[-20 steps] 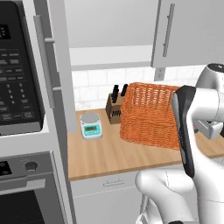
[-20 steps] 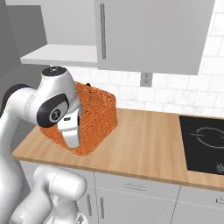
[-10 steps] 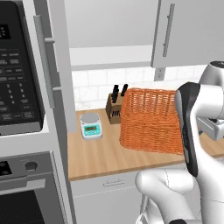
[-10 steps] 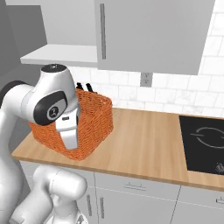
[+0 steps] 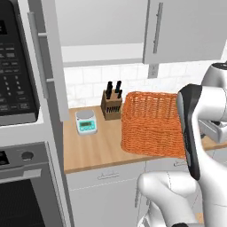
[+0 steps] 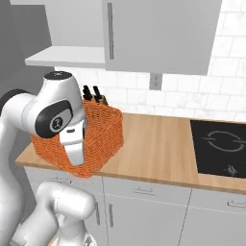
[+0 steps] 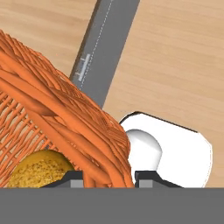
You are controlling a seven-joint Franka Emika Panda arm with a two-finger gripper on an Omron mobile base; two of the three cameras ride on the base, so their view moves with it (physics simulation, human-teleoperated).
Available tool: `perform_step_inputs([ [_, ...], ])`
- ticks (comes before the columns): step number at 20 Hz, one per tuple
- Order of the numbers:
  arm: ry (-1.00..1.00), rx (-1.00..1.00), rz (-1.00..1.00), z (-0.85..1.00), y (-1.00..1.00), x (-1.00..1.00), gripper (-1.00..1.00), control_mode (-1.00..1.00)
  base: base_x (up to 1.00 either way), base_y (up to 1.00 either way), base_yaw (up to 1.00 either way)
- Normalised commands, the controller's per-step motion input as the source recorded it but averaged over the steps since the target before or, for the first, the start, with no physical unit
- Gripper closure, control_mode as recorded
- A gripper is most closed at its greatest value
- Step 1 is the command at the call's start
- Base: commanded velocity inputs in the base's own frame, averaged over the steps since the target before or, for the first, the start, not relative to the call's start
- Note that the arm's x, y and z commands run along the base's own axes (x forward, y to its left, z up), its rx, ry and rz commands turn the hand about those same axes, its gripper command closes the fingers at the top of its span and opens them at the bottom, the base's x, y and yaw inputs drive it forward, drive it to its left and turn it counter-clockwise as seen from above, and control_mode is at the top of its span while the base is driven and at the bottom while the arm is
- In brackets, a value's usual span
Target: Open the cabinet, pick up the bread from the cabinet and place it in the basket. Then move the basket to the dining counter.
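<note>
My gripper (image 7: 107, 178) is shut on the rim of the orange wicker basket (image 7: 57, 113), with the woven wall between its two dark tips. A golden bread loaf (image 7: 38, 169) lies inside the basket. In the base views the basket (image 5: 150, 124) (image 6: 103, 132) is tilted, and its near side hangs over the front edge of the wood worktop (image 6: 158, 144). The light grey wall cabinet (image 5: 102, 22) stands open above it, and its pale shelf (image 5: 104, 49) shows. The dining counter is out of view.
A knife block (image 5: 111, 104) and a small kitchen scale (image 5: 86, 121) stand left of the basket. A black cooktop (image 6: 221, 141) lies at the right of the worktop. The oven and microwave column (image 5: 17, 88) rises at the left. A closed cabinet door (image 6: 163, 33) hangs above.
The basket has come a little toward the worktop's front edge and to the arm's side with the gripper. Its near side now overhangs the edge.
</note>
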Motion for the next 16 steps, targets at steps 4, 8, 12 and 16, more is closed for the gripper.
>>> perform_step_inputs([
  [4,0.00,0.00,0.00,0.00,0.00,0.00,1.00,1.00,-0.62,-0.49,-0.38],
  [8,0.00,0.00,0.00,0.00,0.00,0.00,1.00,1.00,-0.30,-0.47,-0.68],
  [12,0.00,0.00,0.00,0.00,0.00,0.00,1.00,1.00,0.01,-0.27,-0.77],
  [16,0.00,0.00,0.00,0.00,0.00,0.00,1.00,1.00,0.11,-0.23,-0.81],
])
